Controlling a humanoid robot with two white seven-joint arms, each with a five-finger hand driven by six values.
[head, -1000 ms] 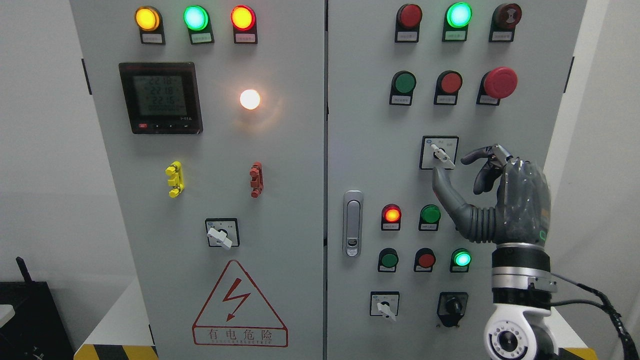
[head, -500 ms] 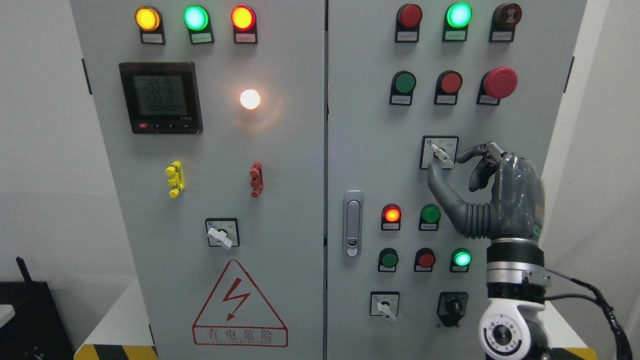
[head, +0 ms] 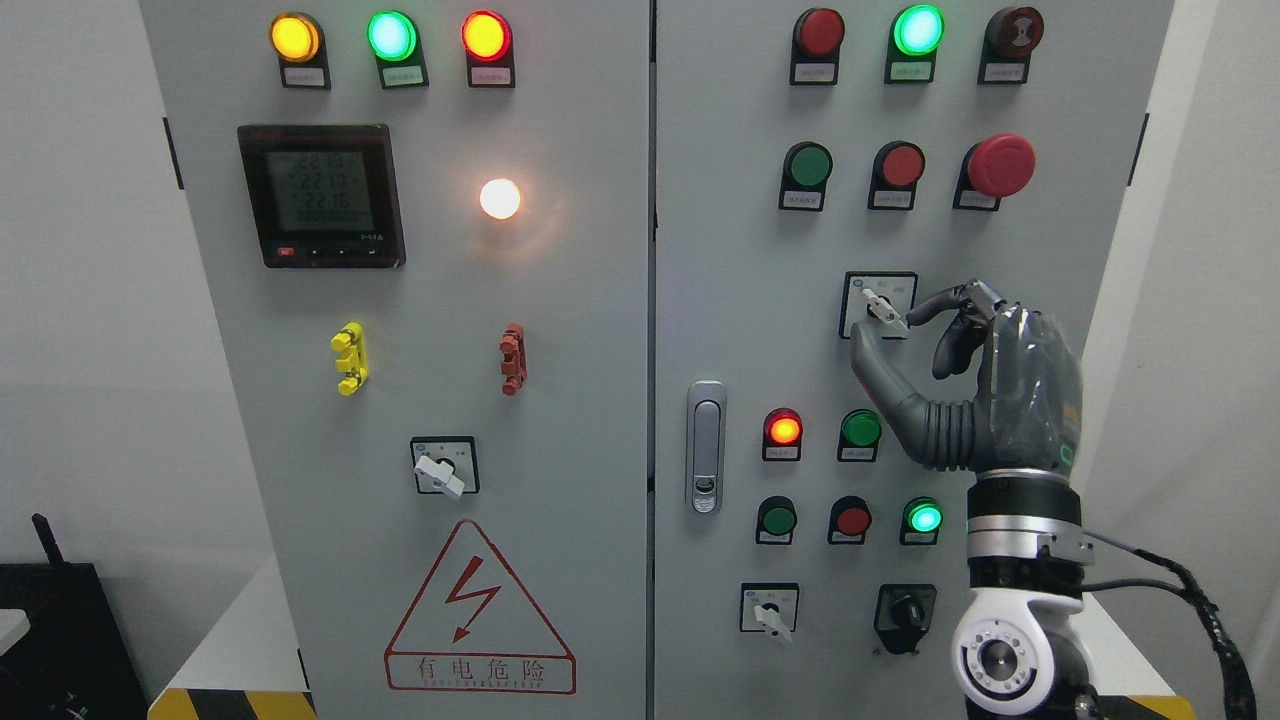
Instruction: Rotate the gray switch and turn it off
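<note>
A: Switch (head: 884,310) first. Where is it, going by the red mushroom button (head: 1000,165)?

B: Below that button and a little to its left, on the cabinet's right door (head: 740,330). A small gray lever on a square plate, tilted with its free end pointing down and to the right.

A: How would you expect it to handle?

B: My guess is rigid plastic on a sprung, detented shaft: light, stiff, no give, and smooth enough to slip under hard fingertips. It likely clicks over rather than turning freely. Best taken across the lever's two flat sides, close to the free end for leverage.

A: And the right hand (head: 985,385)?

B: It sits below the mushroom button too, just right of the lever. The thumb (head: 872,362) rises beneath the lever's lower end and the forefinger (head: 935,304) reaches in from the right, its tip at or nearly on the lever. A narrow pinch, partly curled, not clamped on anything as far as I can see.

A: Left hand?

B: Out of view.
</note>
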